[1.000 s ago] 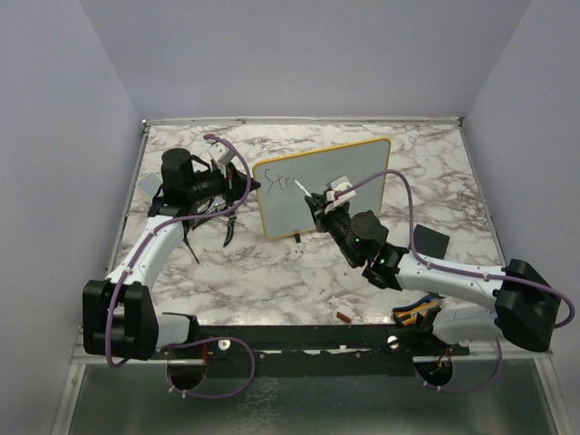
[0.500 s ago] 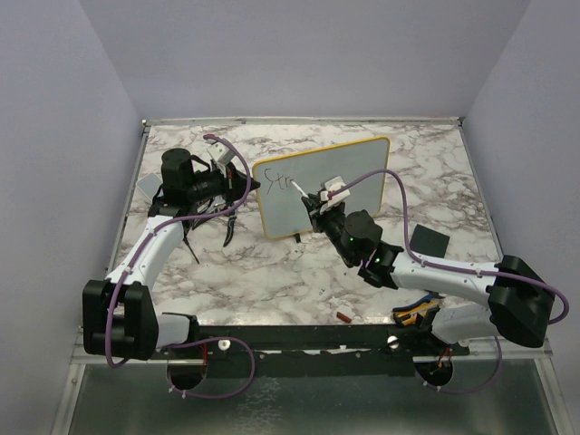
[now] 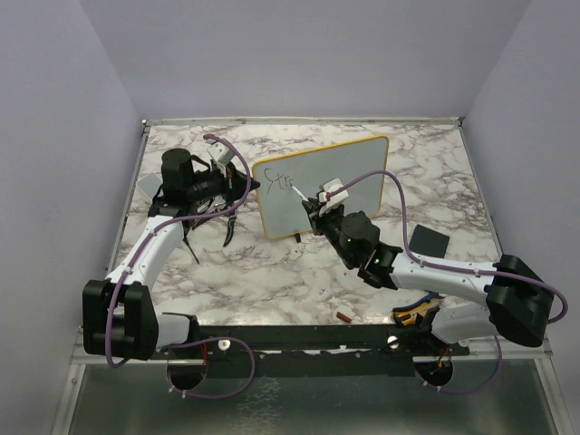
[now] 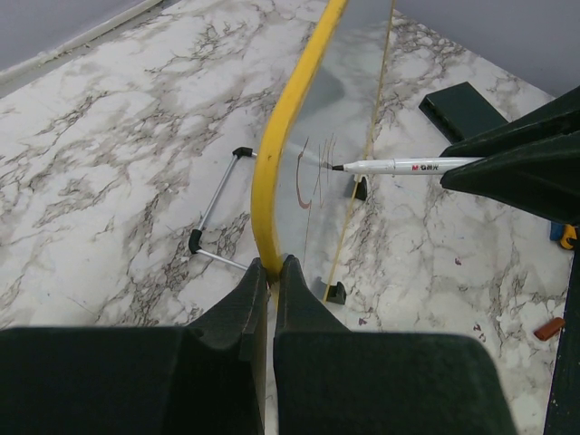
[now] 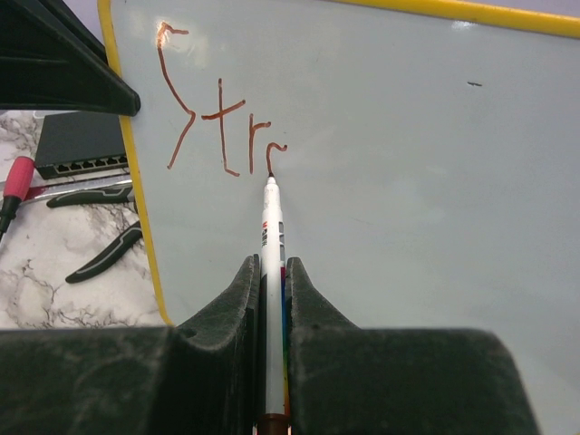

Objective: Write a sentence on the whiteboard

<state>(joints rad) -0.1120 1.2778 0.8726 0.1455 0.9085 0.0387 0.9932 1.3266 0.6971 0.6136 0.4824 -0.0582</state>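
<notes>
Marble-look bench (image 3: 272, 272) with plain grey walls around it, and the whiteboard (image 3: 362, 154) stands on its little feet right in front of both arms. The left claw (image 4: 270, 272) is pinched shut on the board's yellow-framed side edge, steadying it by the look of it. The right claw (image 5: 270, 265) is clamped around a white marker (image 5: 270, 213) that pokes straight out ahead of it, tip touching the board face. The sentence (image 5: 222, 122) so far is just "Str" in reddish-brown plus a tiny hook right at the tip, so I'd say it's mid-letter, early in the first word. Next move wants light, even pressure and a small drift away from the left claw, without shoving the board over. There's print on the marker barrel, maybe "M&G", but it's too small to swear by.
</notes>
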